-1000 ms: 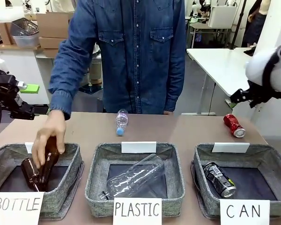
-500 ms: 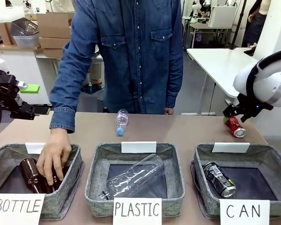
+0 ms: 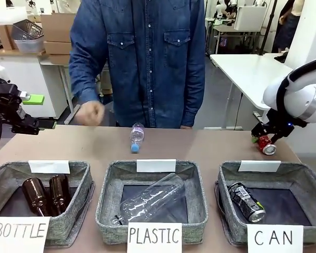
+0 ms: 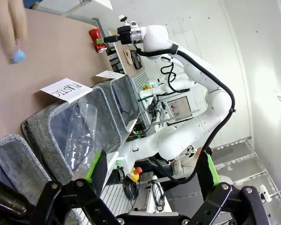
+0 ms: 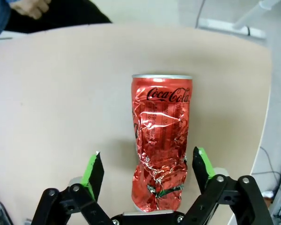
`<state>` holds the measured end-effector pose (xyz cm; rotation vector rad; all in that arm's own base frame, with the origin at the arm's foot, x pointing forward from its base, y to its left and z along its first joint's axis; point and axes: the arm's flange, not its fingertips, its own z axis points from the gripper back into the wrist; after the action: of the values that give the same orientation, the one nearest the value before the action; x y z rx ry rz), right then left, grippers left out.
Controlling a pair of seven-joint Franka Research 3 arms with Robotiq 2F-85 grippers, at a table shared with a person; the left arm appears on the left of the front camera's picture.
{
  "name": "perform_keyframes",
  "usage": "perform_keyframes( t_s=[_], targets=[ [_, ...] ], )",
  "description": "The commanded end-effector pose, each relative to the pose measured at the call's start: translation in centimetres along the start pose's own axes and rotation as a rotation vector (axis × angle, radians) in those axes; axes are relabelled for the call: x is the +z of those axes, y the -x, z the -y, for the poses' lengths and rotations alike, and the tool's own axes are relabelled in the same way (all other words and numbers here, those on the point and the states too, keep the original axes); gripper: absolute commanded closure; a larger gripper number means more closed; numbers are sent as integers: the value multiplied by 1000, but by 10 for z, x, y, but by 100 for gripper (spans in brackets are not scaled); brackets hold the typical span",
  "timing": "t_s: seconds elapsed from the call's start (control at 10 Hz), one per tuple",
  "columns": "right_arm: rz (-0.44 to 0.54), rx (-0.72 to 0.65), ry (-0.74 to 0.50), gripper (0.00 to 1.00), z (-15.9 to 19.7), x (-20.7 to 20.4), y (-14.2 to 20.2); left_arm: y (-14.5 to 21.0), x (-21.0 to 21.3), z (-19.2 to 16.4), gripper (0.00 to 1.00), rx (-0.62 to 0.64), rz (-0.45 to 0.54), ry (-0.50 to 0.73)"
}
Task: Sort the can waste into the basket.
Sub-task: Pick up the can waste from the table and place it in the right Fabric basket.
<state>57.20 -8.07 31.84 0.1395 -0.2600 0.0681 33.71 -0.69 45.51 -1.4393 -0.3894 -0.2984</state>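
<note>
– At the far right edge of the table (image 3: 210, 145), behind the basket (image 3: 305, 171) signed "CAN", how does the red can (image 3: 267, 146) lie?

– On its side on the bare wood, with the right end effector (image 3: 263, 139) down over it. From the front the black fingers cover part of the can, so contact cannot be judged there.

– Does the right wrist view settle it?

– Yes. There the red can (image 5: 161, 140) runs straight away from the camera, silver rim at the far end and crumpled end nearest. It lies between the two green pads (image 5: 93, 169). The right end effector (image 5: 148, 165) stands wide. Bare table shows between each pad and the can, so nothing is gripped.

– And the black can?

– The front view has the black can (image 3: 247, 202) lying at a slant inside the basket, on the dark lining, one silver end toward the sign (image 3: 275, 238).

– What of the left end effector?

– From the front, the left end effector (image 3: 43, 112) hangs near the table's far left corner, well apart from the cans, jaws wide and empty. Its own wrist view is rolled sideways. The left end effector (image 4: 152, 168) gapes there with nothing between its fingers. Beyond it sits the "PLASTIC" basket (image 4: 42, 126) holding a clear bottle (image 4: 82, 136), and far off is the red can (image 4: 94, 37) at the tip of the right arm (image 4: 178, 51).

– The person?

– The person stands across the table, one hand (image 3: 89, 112) closed above its far edge, near a small bottle (image 3: 137, 137).
</note>
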Motion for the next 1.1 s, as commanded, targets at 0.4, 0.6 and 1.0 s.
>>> perform_keyframes(
  t_s=[0.4, 0.6, 1.0],
  targets=[
    [-14, 8, 8, 100, -4, -4, -2, -2, 0, 4, 0, 9, 9, 4],
    [-24, 5, 26, 100, -3, -4, 0, -2, 0, 4, 0, 9, 9, 4],
    [-35, -8, 29, 100, -3, -4, 2, -2, 0, 4, 0, 9, 9, 4]
  ],
)
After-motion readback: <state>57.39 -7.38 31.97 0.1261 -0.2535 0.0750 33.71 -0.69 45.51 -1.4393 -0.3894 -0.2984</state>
